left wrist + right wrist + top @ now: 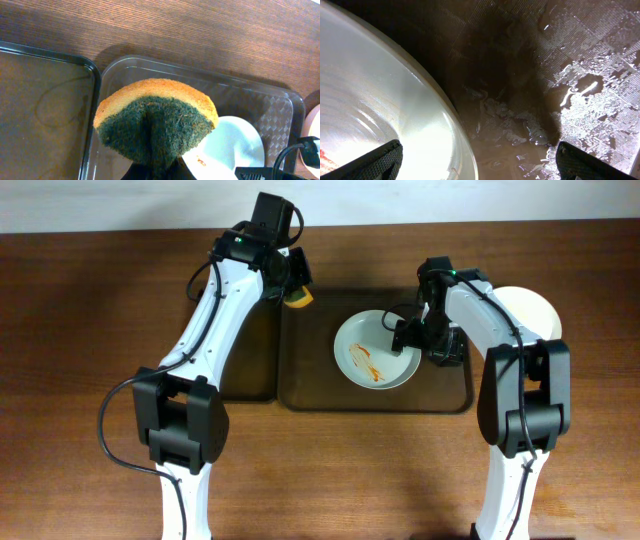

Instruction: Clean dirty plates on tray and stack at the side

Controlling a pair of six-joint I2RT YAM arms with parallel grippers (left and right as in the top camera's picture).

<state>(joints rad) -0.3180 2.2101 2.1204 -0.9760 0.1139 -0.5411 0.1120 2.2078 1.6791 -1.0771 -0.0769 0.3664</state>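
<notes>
Sponge [155, 120] fills the left wrist view, orange on top and green on its scouring face, pinched into a fold from below by dark fingers [150, 173]. Under it lies the tray [200, 75], with the dirty plate [230, 145] at lower right. A second tray [45, 100] sits just beside it on the wooden table [200, 30].

From overhead, the left gripper [290, 280] holds the sponge above the tray's far left corner. The dirty plate, streaked orange, rests in the middle of the tray. The right gripper [415, 335] is at that plate's right edge. A white plate [530, 305] lies on the table beyond the tray's right side, partly behind the right arm.

On the right wrist view, the two fingertips [385, 160] stand wide apart. The plate's rim lies between them over the wet tray floor, gripped by neither.
</notes>
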